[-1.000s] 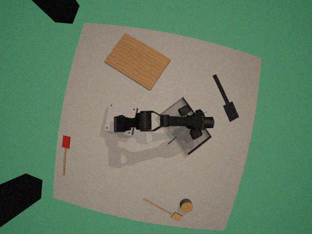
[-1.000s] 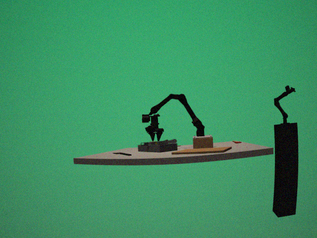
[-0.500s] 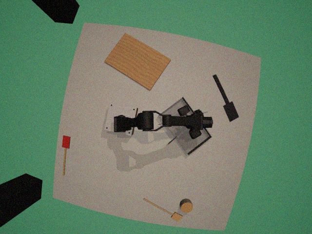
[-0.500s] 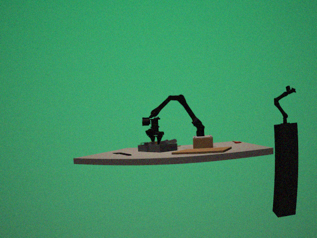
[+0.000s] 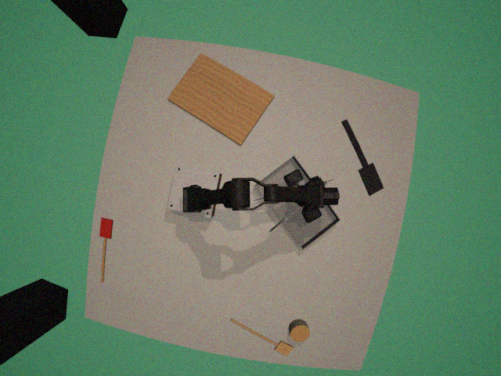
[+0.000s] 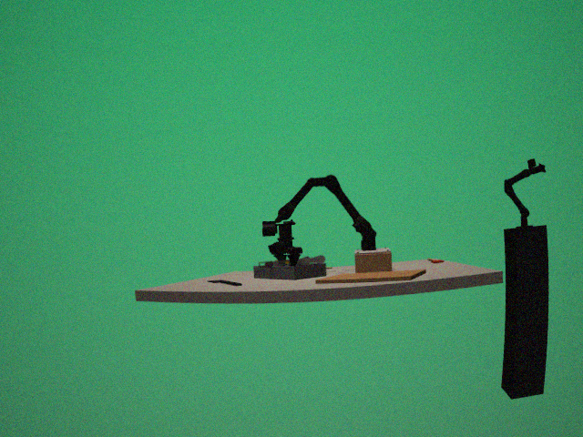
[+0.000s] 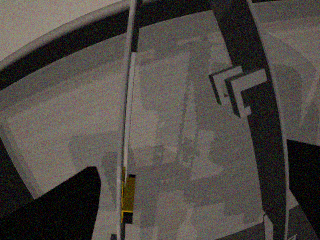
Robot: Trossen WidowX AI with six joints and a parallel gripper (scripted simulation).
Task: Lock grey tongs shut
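Note:
The grey tongs [image 7: 127,100] [image 7: 261,145] lie across the roasting tin [image 5: 319,233] [image 6: 272,271] [image 7: 165,17], arms spread apart. A yellow piece [image 7: 128,194] sits by the left arm in the wrist view. My gripper [image 5: 302,195] [image 6: 287,263] [image 7: 189,163] points down, low at the tin. It is open and holds nothing. In the wrist view both tong arms run between the dark fingers, the right arm close to the right finger. The hinge is hidden or too small to make out. The wooden board [image 5: 220,97] [image 6: 372,276] lies flat, with nothing on it.
A black spatula [image 5: 370,178] [image 6: 225,282] lies beyond the tin. A red-headed spatula [image 5: 106,227] [image 6: 435,260] lies behind my base. A wooden spatula [image 5: 283,348] and a round wooden-topped block [image 5: 299,332] are at the lower table edge. Black pillars [image 5: 92,18] [image 5: 36,316] [image 6: 525,305] stand off the table.

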